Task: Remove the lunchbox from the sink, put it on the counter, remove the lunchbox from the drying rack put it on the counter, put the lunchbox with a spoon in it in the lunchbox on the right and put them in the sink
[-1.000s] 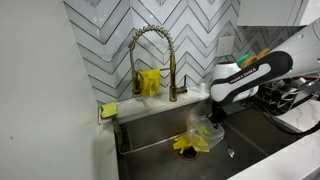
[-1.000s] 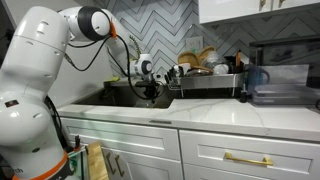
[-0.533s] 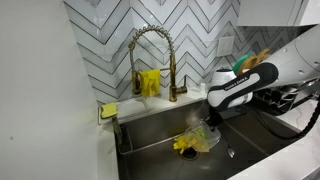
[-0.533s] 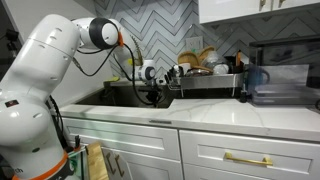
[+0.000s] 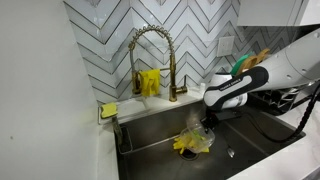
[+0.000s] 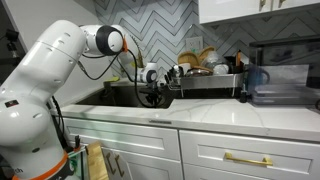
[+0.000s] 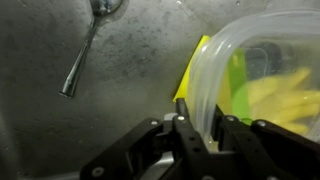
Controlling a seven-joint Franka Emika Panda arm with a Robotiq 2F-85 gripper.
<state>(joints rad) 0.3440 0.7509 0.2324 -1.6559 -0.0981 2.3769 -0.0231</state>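
Note:
A clear plastic lunchbox lies in the steel sink, over something yellow and green. In the wrist view my gripper has its two black fingers opening at the lunchbox's clear rim. In an exterior view the gripper reaches down into the basin at the lunchbox. A spoon lies on the sink floor to the right. The steel drying rack, crowded with dishes, stands on the white counter beside the sink.
A brass spring-neck faucet rises behind the sink, with a yellow item hanging from it and a sponge at the corner. A clear lidded container sits on the counter past the rack.
The arm has moved lower into the sink and slightly leftward in the exterior view, bringing the lunchbox down with it.

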